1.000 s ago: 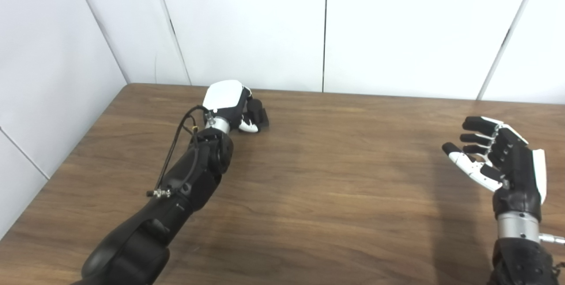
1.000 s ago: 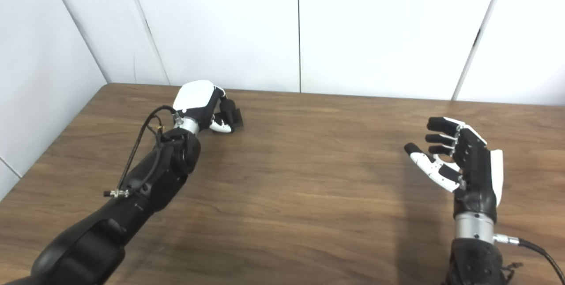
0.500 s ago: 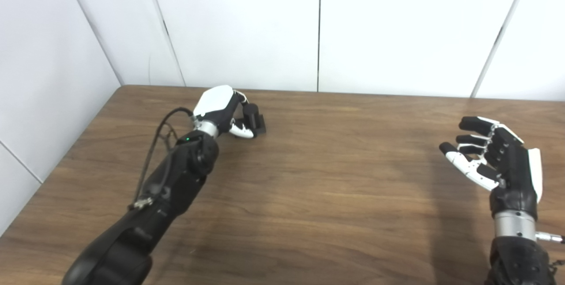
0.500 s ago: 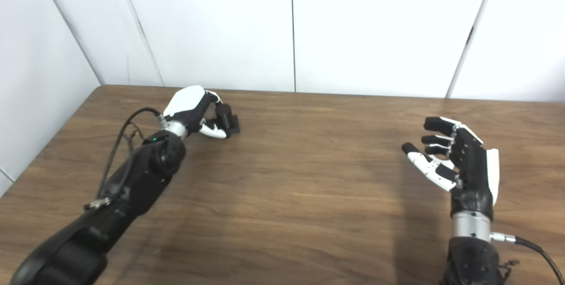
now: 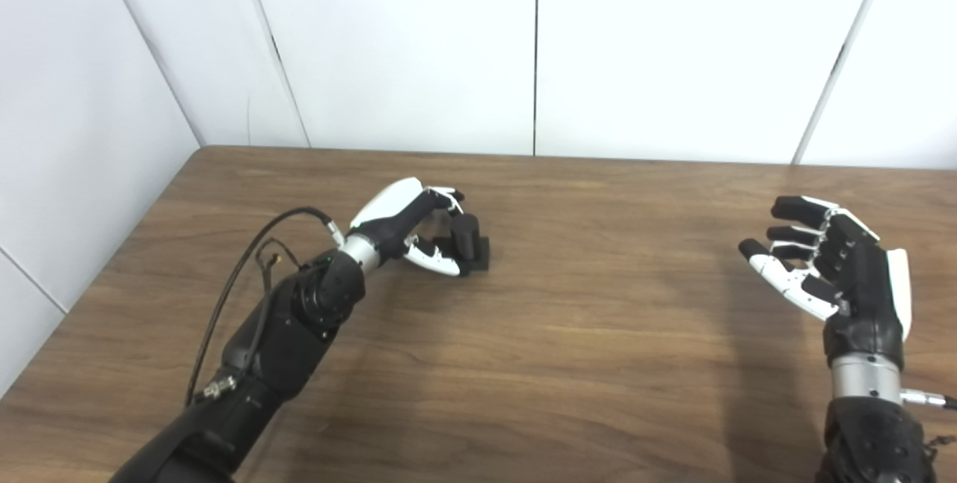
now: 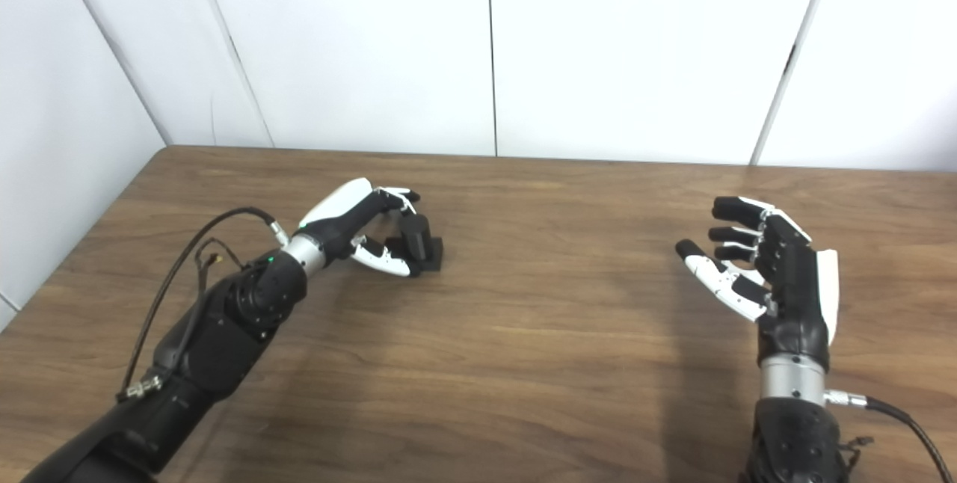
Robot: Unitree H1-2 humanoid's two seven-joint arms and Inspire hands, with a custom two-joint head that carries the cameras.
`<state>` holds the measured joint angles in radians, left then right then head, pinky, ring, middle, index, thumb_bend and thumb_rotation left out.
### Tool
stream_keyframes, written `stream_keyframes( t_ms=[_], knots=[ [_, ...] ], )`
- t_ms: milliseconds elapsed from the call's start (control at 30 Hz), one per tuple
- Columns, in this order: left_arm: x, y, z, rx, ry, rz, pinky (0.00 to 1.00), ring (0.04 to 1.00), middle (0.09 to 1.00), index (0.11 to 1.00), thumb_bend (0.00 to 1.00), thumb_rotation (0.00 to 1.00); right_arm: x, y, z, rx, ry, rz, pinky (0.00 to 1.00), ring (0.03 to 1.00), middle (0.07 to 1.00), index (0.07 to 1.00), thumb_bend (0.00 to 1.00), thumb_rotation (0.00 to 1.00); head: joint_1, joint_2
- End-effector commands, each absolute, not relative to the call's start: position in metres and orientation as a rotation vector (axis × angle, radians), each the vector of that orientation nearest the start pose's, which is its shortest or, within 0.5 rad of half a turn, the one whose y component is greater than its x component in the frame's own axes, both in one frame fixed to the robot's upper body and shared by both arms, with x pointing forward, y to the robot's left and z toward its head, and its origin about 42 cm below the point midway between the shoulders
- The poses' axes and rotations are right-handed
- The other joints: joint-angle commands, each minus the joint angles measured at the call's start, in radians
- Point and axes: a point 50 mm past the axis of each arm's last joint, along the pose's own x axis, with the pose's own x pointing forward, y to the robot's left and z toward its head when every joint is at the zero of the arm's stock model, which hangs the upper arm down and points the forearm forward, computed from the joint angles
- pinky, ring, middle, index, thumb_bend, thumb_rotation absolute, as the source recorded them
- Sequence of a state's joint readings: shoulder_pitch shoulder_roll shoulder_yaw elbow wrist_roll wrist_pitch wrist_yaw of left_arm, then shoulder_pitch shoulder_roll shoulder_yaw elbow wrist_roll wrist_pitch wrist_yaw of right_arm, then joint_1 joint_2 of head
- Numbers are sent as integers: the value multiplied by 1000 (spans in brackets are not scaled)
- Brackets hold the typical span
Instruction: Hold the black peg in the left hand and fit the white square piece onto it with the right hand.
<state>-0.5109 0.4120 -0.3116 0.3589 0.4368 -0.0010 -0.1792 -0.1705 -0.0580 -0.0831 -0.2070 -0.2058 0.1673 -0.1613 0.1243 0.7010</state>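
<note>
Black peg [image 5: 467,242] — one, two robot hands.

Setting reads as a robotics lab or test cell. Bare wood-grain bench [image 5: 568,363] fills the lower frame, with no clutter or domestic items on it. Plain white wall panels [image 5: 404,42], split by dark vertical seams, enclose it from 9 through 12 to 3 o'clock, forming a corner at about 10 o'clock. Exposed black cable [image 5: 239,281] and a metal connector [image 5: 213,391] run along the robot's forearm at 8 o'clock; another cable [image 6: 901,416] exits at 4 o'clock. Even, flat indoor lighting.
</note>
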Motion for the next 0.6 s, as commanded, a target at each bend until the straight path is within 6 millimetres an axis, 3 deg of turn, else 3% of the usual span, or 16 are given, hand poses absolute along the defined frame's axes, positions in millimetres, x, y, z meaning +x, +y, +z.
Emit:
stream_keyframes(
  t_ms=[0, 167, 567],
  knots=[
    [431, 253, 171, 971, -95, -418, 824, 934, 895, 491, 523, 72, 331, -243, 218, -236, -316, -254, 545, 611, 675, 644, 560, 86, 0, 1],
    [418, 239, 169, 941, -154, -445, 803, 920, 889, 490, 523, 72, 332, -243, 219, -243, -319, -254, 548, 618, 684, 651, 552, 83, -10, 4],
    [385, 198, 152, 907, -197, -515, 874, 952, 910, 491, 522, 74, 333, -242, 223, -254, -324, -261, 573, 647, 686, 647, 558, 124, -34, 13]
  ],
)
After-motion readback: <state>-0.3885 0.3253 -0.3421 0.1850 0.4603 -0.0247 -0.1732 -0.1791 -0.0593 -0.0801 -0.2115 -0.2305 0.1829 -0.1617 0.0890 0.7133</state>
